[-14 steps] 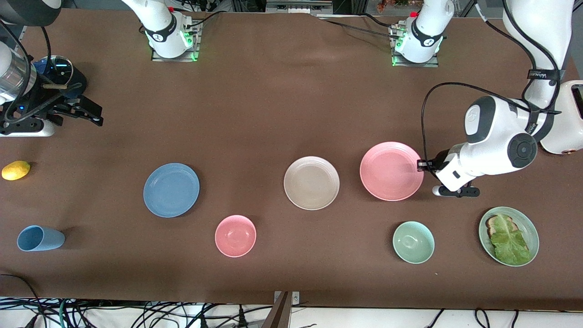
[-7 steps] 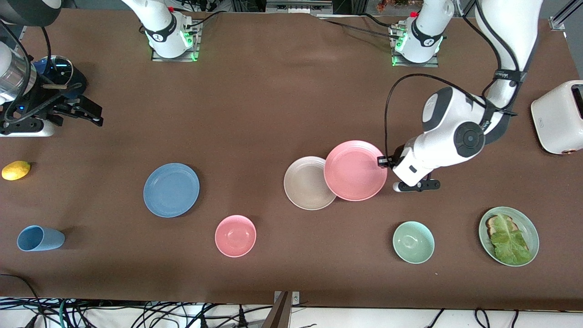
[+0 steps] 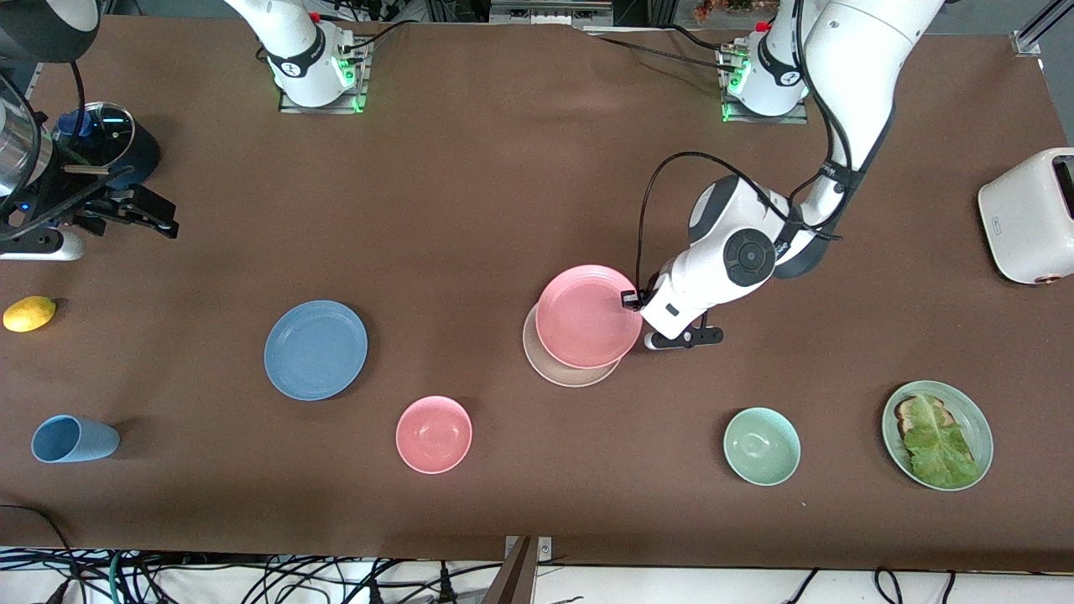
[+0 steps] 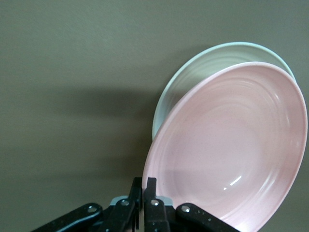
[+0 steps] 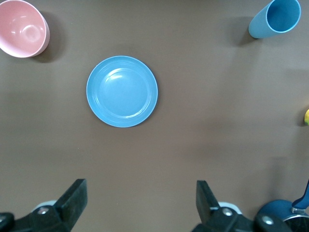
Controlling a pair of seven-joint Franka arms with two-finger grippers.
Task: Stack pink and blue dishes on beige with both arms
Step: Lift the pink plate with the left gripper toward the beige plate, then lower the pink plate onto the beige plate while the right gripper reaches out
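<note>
My left gripper [image 3: 631, 300] is shut on the rim of the pink plate [image 3: 589, 316], which it holds tilted just above the beige plate [image 3: 570, 375]. The pink plate covers most of the beige one, whose nearer edge peeks out. In the left wrist view the fingers [image 4: 150, 189] pinch the pink plate [image 4: 231, 145] over the beige plate [image 4: 193, 77]. The blue plate [image 3: 315, 349] lies flat toward the right arm's end of the table. My right gripper [image 3: 143, 210] waits open, high over that end; the right wrist view shows the blue plate [image 5: 122, 91] below it.
A deep pink bowl [image 3: 434, 434], a green bowl [image 3: 761, 445] and a green plate with toast and lettuce [image 3: 937, 434] sit nearer the front camera. A blue tumbler [image 3: 74, 439] stands upright beside a lemon [image 3: 29, 313]. A white toaster [image 3: 1032, 216] stands at the left arm's end.
My left arm carried the pink plate sideways from beside the beige plate to over it. My right gripper barely moved.
</note>
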